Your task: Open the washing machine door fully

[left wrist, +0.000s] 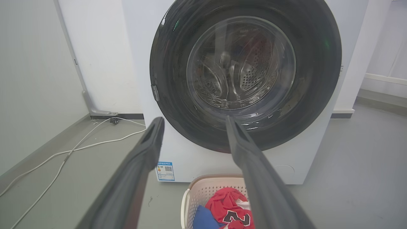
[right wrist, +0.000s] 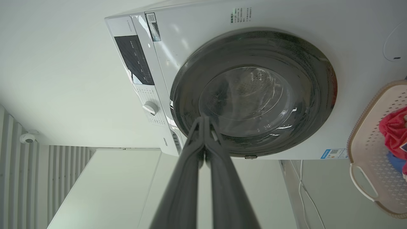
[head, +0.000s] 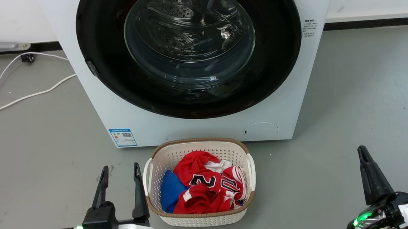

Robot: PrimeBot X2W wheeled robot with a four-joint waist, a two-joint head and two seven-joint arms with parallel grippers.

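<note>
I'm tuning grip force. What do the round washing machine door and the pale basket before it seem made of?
Large round washing machine door: wide black rim, probably glossy plastic, given its smooth sheen; bulging clear centre bowl, likely glass, with sharp reflections and the drum visible through it. Cream perforated laundry basket: seemingly matte moulded plastic, judging by its regular holes; brown rim trim unclear.

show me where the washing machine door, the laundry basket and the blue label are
washing machine door [head: 278, 51], head view, black rim right of the glass
laundry basket [head: 200, 219], head view, near wall
blue label [head: 123, 137], head view, its middle
</note>
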